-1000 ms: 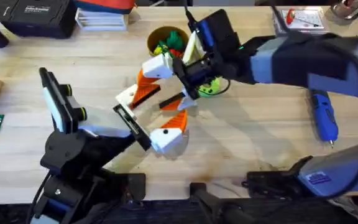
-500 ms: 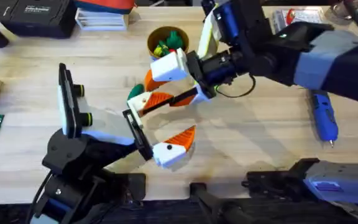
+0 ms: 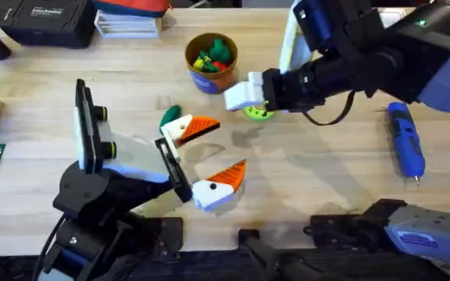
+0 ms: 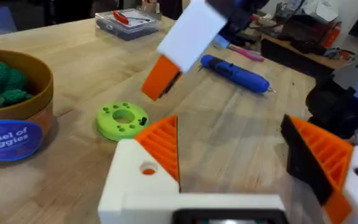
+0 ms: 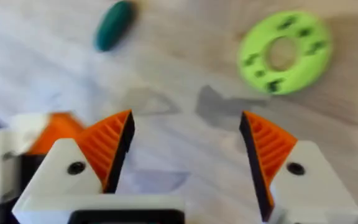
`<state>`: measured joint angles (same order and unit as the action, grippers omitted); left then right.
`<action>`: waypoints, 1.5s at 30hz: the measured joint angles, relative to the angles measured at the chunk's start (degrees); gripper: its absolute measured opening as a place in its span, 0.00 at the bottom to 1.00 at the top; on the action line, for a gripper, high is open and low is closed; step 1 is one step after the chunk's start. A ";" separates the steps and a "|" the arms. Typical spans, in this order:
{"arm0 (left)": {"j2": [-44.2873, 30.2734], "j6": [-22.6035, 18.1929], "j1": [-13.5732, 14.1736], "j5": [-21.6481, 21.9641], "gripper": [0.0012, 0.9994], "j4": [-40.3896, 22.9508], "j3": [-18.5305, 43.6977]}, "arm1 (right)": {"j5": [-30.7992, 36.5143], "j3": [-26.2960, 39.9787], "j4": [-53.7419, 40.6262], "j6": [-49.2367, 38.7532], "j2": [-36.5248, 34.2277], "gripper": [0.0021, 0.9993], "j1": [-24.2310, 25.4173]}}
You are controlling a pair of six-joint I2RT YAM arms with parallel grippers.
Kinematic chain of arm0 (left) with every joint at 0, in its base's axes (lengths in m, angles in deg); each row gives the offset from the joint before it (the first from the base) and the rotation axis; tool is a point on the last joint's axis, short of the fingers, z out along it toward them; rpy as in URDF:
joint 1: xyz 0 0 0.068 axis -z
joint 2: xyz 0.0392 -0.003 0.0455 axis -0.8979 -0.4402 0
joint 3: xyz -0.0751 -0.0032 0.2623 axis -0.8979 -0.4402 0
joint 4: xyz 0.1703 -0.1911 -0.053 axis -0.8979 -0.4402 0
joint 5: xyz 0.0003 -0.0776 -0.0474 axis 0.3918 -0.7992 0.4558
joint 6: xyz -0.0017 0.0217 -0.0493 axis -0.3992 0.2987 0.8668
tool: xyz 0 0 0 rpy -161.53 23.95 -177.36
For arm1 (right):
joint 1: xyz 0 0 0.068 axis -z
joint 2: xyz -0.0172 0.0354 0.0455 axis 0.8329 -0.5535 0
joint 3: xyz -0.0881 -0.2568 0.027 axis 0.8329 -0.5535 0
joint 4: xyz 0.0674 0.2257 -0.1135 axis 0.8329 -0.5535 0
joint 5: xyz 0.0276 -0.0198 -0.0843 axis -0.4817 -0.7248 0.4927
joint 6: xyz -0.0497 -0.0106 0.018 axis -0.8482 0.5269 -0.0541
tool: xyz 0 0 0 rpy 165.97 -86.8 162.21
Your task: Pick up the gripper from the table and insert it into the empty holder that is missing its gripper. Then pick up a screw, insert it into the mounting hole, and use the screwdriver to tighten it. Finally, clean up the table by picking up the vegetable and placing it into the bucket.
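Since 1 s ago, right claw (image 5: pixel 185 149) pulled back from left arm tip, twd far right; now seen hovering over green disc (image 3: pixel 258 112); gripper piece (image 3: pixel 196 126) left behind, no longer pinched; appears seated as one finger of left claw (image 4: pixel 241 155), far side of it; screw in its mounting hole not made out.

Right claw: jaws wide apart, nothing held. Left claw: likewise spread wide, nothing betw pads, parked low near table centre.

Key relation for next move (judged: screw pickup, then driving): screwdriver (image 3: pixel 406 148) lies on right side of table, well apart from both claws; long axis runs far-to-near, bit end twd near edge; right arm clearly nearer. Screws not discernible; maybe in clear box (image 3: pixel 375 23) at far edge, cannot tell.

Vegetable (image 3: pixel 169 115) on table just beside gripper piece, near bucket (image 3: pixel 211 76); not yet binned.

Writing: bucket band (image 4: pixel 8 140) reads "…shel of Veggies"; black case (image 3: pixel 45 19) lettering illegible.
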<state>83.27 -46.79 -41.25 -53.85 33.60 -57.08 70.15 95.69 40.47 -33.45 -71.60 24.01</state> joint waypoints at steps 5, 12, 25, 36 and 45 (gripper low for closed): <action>0.00 0.00 0.00 -0.02 0.99 -0.02 0.00 | 13.56 0.06 -0.89 -5.01 -0.92 1.00 0.27; 0.00 0.00 0.00 -0.02 0.99 -0.02 0.00 | 20.16 0.06 -0.87 -12.44 -7.55 0.85 0.07; 0.00 0.00 0.00 -0.04 0.99 -0.01 0.00 | 23.07 0.08 0.59 -15.99 -17.23 0.47 -1.38; 0.00 0.00 0.00 -0.04 0.99 -0.01 0.00 | 24.40 0.09 2.38 -16.22 -17.25 0.32 -1.52; 0.00 0.00 0.00 -0.04 0.99 -0.02 0.00 | 25.05 0.09 2.54 -16.23 -17.27 0.22 -2.01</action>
<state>83.27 -46.79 -41.25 -53.89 33.58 -57.08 95.20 95.77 43.01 -49.68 -88.87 22.00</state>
